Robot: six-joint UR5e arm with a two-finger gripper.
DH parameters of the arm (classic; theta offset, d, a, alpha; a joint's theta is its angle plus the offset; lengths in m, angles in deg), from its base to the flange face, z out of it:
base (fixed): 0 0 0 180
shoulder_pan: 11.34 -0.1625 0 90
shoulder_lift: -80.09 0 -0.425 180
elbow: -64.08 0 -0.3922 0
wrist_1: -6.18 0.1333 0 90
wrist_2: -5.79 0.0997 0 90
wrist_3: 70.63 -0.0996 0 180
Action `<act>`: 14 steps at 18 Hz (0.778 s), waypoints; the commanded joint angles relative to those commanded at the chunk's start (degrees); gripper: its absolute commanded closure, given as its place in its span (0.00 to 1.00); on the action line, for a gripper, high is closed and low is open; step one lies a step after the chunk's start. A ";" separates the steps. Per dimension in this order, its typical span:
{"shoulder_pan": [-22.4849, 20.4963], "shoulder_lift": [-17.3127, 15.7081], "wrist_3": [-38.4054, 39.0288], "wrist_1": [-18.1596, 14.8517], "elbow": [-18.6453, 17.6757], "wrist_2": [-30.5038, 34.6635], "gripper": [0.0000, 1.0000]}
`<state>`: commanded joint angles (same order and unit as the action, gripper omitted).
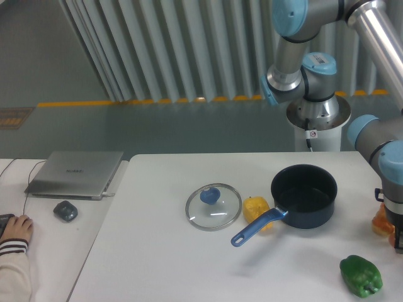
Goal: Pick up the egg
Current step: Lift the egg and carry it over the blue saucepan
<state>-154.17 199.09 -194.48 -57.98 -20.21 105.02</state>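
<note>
I had the gripper [399, 239] down at the far right edge of the table [157, 251], so low and so far over that the frame cut most of it off; I could not tell whether its jaws were spread or closed. Just beside it, partly hidden behind the wrist, sat a small orange shape [380, 223] at the table's edge. I took the small reddish-brown shape just in front of it, by the fingertips, for the egg, since the arm was brought there for it, though too little of it showed for me to be sure, or to say whether the fingers touched it.

Farther in from the tool lay a green pepper [361, 275], near the front right corner and apart from the gripper. The dark pot [304, 195] stood open toward the middle, its blue handle [258, 226] angled forward across a yellow pepper [255, 208] tucked against it. The glass lid [213, 207] lay flat just left of that, off the pot.

On the side desk a closed laptop [75, 173], a mouse [65, 210] and a person's hand [15, 229] were well clear of the arm's reach.
</note>
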 joint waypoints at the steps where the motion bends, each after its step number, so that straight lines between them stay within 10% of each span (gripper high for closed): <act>1: 0.27 -0.26 1.58 -0.35 0.26 -0.09 0.76; 14: 4.13 -9.40 15.82 -17.22 2.55 -7.21 0.76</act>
<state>-150.04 189.69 -178.66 -75.20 -17.66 97.82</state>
